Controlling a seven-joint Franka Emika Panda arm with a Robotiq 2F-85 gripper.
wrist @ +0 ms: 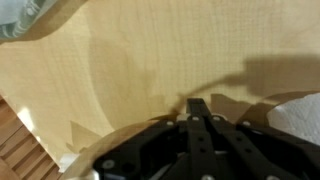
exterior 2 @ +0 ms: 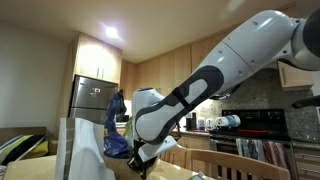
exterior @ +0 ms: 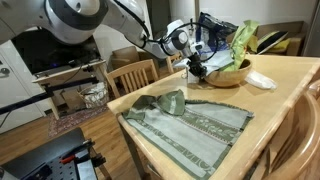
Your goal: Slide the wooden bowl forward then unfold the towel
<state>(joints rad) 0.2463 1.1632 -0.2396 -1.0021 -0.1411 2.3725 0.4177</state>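
Note:
The wooden bowl (exterior: 228, 75) sits at the far side of the table, light brown and shallow. My gripper (exterior: 200, 70) is shut and empty, its tips down at the bowl's rim on the side facing the towel. I cannot tell whether they touch it. The grey-green striped towel (exterior: 190, 125) lies nearer the table's front edge, with one corner folded over. In the wrist view the shut gripper (wrist: 197, 103) points at bare table, a pale curved bowl rim (wrist: 75, 158) runs beneath it, and a towel corner (wrist: 15, 15) shows at top left. In an exterior view the gripper (exterior 2: 140, 165) hangs low under the arm.
A crumpled white napkin (exterior: 262, 80) lies just beside the bowl, also visible in the wrist view (wrist: 300, 115). A green item rises from inside the bowl, and a yellow item is behind the bowl. A wooden chair (exterior: 130, 75) stands at the table's (exterior: 290, 100) end, and another chair back (exterior: 290, 150) is close in front.

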